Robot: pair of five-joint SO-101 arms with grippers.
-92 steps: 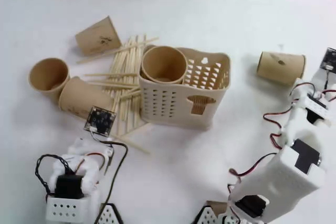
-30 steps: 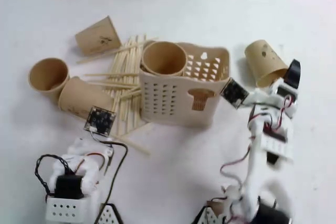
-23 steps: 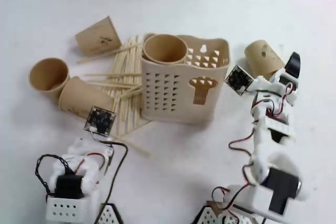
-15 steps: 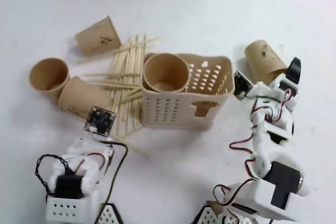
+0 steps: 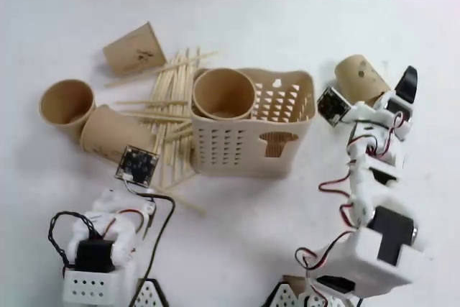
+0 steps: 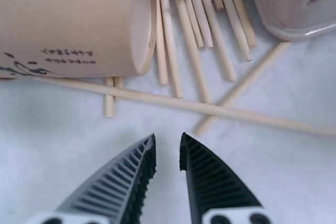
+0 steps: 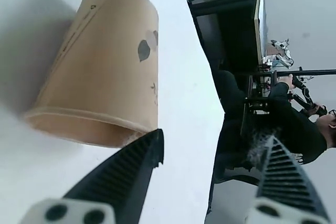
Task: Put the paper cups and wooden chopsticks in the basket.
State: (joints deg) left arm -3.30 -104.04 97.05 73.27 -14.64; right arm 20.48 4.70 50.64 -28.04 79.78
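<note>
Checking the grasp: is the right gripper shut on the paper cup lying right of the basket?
No, the right gripper is spread wide open and the paper cup lies just ahead of it, not clamped.

"What lies by the gripper (image 6: 167, 153)?"
"A long chopstick (image 6: 173, 102), just past its tips. They have a small gap."
"And further?"
"A paper cup (image 6: 73, 24) on its side, more chopsticks (image 6: 210, 14), the basket (image 6: 294, 3) corner."
</note>
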